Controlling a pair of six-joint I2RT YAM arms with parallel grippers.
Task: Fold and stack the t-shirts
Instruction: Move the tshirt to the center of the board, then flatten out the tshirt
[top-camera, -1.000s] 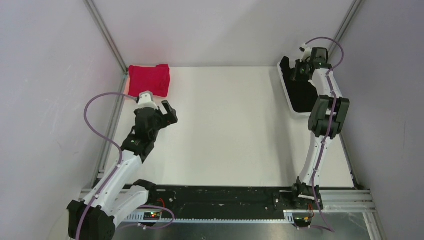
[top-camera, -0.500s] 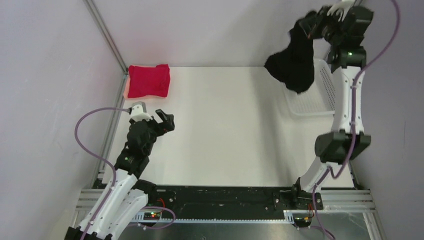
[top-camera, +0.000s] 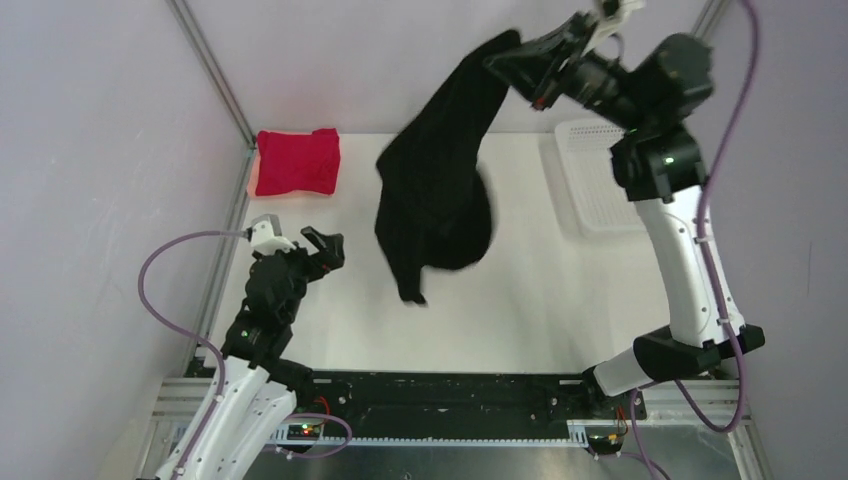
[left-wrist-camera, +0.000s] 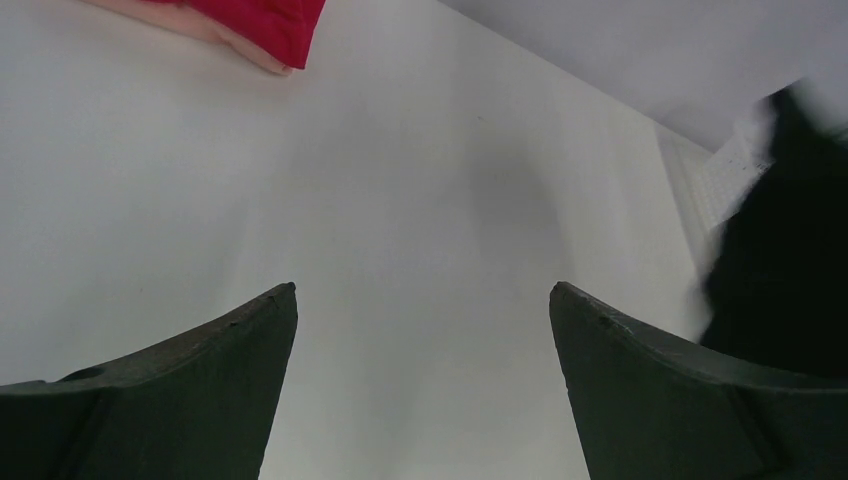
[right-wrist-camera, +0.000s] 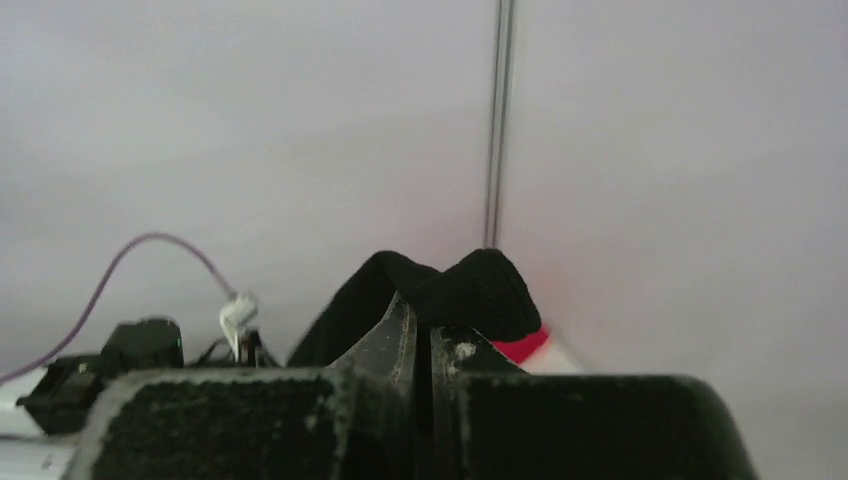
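Observation:
My right gripper (top-camera: 515, 62) is shut on the large black t-shirt (top-camera: 435, 185) and holds it high over the middle of the table, where it hangs down in a long drape. In the right wrist view the black cloth (right-wrist-camera: 450, 285) bunches over the closed fingertips (right-wrist-camera: 420, 325). The red t-shirt (top-camera: 297, 161) lies folded at the table's far left corner; its edge shows in the left wrist view (left-wrist-camera: 260, 20). My left gripper (top-camera: 320, 245) is open and empty, low at the left side; in its wrist view (left-wrist-camera: 423, 292) the black shirt (left-wrist-camera: 785, 270) appears at right.
A white mesh basket (top-camera: 600, 180) stands at the far right of the table, empty. Metal frame posts and grey walls close in the back and sides. A black rail runs along the near edge (top-camera: 450, 395).
My right arm has lifted the black t-shirt out of the basket and swung it left over the table's middle. My left arm has drawn back a little toward its base.

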